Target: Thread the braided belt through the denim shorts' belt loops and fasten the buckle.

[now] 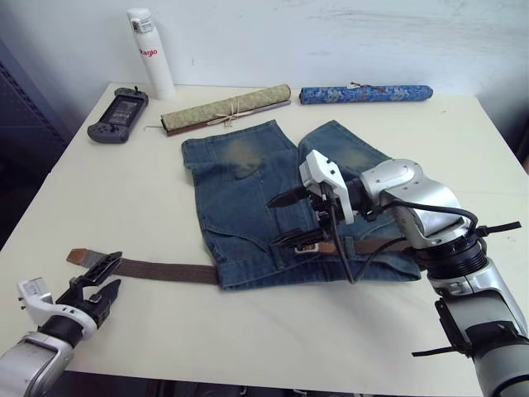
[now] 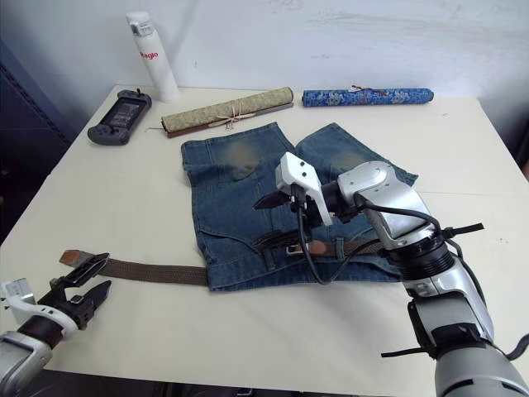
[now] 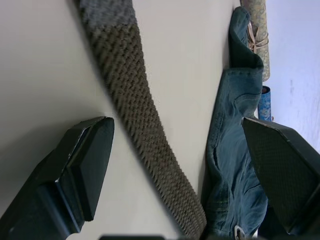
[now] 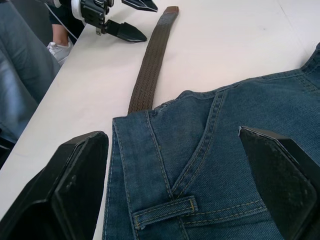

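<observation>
Mid-threading: we're hovering the open, empty left gripper over the belt tip; right gripper open above shorts. Next: grip tip, pull.

table: cream, square | wall: white, scuffed

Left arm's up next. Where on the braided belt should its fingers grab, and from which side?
Take the braided belt on its free stretch lying flat on the table, just behind the tapered tip, coming down from above with one finger on each long edge. The left gripper is already open there, and the strap is narrow enough to span.
</observation>
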`<state>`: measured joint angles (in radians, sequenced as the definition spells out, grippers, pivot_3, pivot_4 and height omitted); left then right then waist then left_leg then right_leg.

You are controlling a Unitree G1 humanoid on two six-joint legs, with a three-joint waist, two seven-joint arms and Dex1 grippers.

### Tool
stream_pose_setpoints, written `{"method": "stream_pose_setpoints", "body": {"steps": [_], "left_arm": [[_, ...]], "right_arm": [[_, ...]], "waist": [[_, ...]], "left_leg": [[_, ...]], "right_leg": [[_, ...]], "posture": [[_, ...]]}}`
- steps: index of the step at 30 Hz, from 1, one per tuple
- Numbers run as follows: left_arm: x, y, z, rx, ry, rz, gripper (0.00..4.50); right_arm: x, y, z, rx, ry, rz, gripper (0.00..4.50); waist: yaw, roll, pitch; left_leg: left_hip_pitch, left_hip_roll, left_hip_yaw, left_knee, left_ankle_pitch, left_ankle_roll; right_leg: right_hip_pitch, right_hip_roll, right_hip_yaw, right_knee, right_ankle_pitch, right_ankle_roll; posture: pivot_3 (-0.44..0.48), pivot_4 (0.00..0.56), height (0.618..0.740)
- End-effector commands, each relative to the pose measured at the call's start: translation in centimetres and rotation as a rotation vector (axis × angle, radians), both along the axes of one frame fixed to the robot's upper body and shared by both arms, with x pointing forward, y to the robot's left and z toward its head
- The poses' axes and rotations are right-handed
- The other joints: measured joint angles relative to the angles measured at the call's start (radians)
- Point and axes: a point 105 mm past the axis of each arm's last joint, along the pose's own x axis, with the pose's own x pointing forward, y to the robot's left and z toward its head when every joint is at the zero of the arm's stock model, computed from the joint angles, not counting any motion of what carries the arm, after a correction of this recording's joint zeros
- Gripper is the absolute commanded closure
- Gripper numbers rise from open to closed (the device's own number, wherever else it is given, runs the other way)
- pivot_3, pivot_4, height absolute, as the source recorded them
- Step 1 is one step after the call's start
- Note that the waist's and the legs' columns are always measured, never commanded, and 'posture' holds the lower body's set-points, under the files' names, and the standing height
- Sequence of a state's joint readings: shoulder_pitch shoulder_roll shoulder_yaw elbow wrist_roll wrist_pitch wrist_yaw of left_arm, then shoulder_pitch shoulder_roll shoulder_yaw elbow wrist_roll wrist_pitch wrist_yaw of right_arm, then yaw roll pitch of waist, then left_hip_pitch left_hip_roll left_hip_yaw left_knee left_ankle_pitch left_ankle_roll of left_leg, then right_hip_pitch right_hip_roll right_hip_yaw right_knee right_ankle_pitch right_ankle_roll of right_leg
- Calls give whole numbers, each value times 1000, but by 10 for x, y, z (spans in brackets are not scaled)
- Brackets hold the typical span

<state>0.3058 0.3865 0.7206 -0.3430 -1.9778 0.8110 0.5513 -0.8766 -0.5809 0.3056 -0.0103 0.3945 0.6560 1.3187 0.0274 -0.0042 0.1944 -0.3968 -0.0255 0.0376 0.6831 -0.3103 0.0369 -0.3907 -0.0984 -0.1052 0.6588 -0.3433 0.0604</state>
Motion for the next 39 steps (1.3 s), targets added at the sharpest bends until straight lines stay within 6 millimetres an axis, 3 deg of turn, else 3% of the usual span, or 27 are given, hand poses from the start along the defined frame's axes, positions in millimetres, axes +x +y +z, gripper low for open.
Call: {"method": "stream_pose_setpoints", "body": {"steps": [1, 4, 5, 8, 12, 19, 25, 29, 34, 39], "left_arm": [[10, -14, -15, -54, 68, -6, 0], [18, -17, -15, -89, 73, 15, 0], [22, -20, -15, -104, 73, 18, 254], [31, -28, -15, -137, 81, 15, 1280], [33, -34, -19, -138, 118, -6, 3177], [33, -33, -18, -107, 125, -21, 3177], [32, -22, 4, -23, 22, -63, 3177], [27, -22, 19, 46, -72, -181, 3177], [25, -23, 21, 86, -71, -269, 3177], [3, -30, 40, 288, -79, -510, 3177]], "right_arm": [[0, -2, 17, 24, -76, -7, 89], [0, -4, 17, 21, -83, -18, 89], [1, -5, 17, 19, -86, -23, 22], [1, -6, 17, 16, -91, -37, 0], [0, -8, 17, 15, -95, -48, 0], [0, -10, 17, 11, -101, -59, 0], [-2, -7, 20, 40, -90, -60, 0], [-15, 16, 7, 77, 37, -25, 0], [-23, 44, -17, 32, 79, 17, 0], [-24, 54, -16, 31, 64, 46, 0]], "waist": [[2, 0, 0], [8, 1, -1], [10, 1, -1], [20, 1, 0], [26, 1, 0], [25, 1, 0], [21, -1, 1], [5, -2, 2], [-14, -1, 3], [-30, -2, 4]], "left_leg": [[0, 0, 0, 0, 0, 0], [1, 0, 0, 0, 1, 0], [2, 0, 0, 0, 1, 0], [5, 0, -1, 0, 0, 0], [6, 0, -1, 0, -1, 0], [7, 0, -1, 0, -1, -1], [7, 0, -2, 0, -2, -2], [7, 1, -2, -1, -3, -5], [7, 1, -2, -2, -4, -7], [5, 1, -2, -3, -4, -7]], "right_leg": [[0, 0, 0, 0, 0, 0], [1, 0, -1, 0, 0, 1], [2, 0, -1, 0, 0, 1], [6, 0, -2, -2, 0, 1], [8, 0, -2, -4, 1, 2], [11, 1, -2, -6, 1, 3], [11, 1, -3, -7, 1, 3], [11, 2, -3, -7, 1, 2], [10, 2, -3, -7, 1, 2], [7, 2, -2, -7, 1, 1]], "posture": [[0, 150, 686], [0, 150, 686], [0, 150, 686], [0, 150, 686], [0, 150, 686], [0, 150, 686], [0, 150, 686], [0, 150, 686], [0, 150, 686], [0, 150, 686]]}}
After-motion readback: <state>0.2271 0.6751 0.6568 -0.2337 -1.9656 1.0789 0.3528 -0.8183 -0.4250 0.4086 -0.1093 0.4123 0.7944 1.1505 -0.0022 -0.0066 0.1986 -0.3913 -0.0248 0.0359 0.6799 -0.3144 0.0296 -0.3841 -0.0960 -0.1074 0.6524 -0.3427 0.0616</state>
